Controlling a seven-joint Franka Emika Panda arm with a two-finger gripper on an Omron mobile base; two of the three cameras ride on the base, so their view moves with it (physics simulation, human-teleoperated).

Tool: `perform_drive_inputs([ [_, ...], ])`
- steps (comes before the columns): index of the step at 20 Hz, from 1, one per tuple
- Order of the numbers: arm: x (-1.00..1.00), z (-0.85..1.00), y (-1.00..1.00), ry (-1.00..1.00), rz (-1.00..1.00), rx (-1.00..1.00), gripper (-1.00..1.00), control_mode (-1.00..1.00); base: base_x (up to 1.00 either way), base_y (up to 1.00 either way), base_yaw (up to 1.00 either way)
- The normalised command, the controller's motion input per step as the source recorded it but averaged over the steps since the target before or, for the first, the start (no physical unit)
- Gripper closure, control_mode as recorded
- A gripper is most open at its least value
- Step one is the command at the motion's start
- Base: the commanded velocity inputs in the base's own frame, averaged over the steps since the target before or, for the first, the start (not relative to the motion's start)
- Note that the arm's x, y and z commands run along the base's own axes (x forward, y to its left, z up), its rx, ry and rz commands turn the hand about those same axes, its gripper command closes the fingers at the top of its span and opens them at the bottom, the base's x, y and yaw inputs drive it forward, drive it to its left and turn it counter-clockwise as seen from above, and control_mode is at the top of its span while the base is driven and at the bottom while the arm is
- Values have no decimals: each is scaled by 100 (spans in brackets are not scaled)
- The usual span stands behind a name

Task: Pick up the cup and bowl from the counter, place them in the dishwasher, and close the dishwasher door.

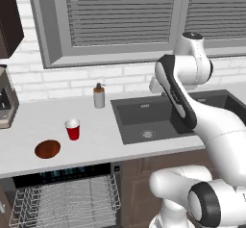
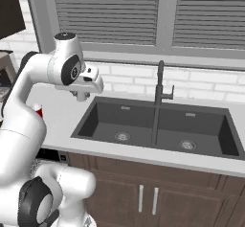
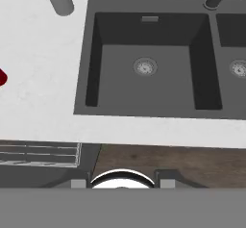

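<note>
The red cup (image 1: pixel 72 129) stands upright on the white counter (image 1: pixel 96 135), left of the sink; a red sliver of it shows at the left edge of the hand view (image 3: pixel 2 78). To its front left sits the shallow reddish-brown bowl (image 1: pixel 47 149). Below them the dishwasher (image 1: pixel 62 174) is open and its wire rack (image 1: pixel 67 203) is pulled out; the dishwasher door is hidden under the rack. My gripper (image 2: pixel 82 96) hangs high over the counter's front edge, in front of the sink's left basin, pointing down. Its jaws stand apart with nothing between them (image 3: pixel 122 183).
A dark double sink (image 2: pixel 158 125) with a tall faucet (image 2: pixel 160 85) takes up the counter's right part. A grey soap dispenser (image 1: pixel 99 96) stands at the back, near the sink's left corner. A coffee machine (image 1: pixel 6 99) sits far left. Brown cabinet doors (image 2: pixel 148 197) are below the sink.
</note>
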Motion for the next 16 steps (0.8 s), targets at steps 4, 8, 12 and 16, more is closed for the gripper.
perform_drive_inputs([
  [4,-31,0,1,0,1,0,-100,-100,0,0,0],
  [8,-32,-2,28,-1,0,1,-100,-100,0,0,0],
  [12,-59,-28,23,2,0,1,-100,-100,0,0,0],
  [16,-66,-49,2,8,0,0,-100,-100,0,0,0],
])
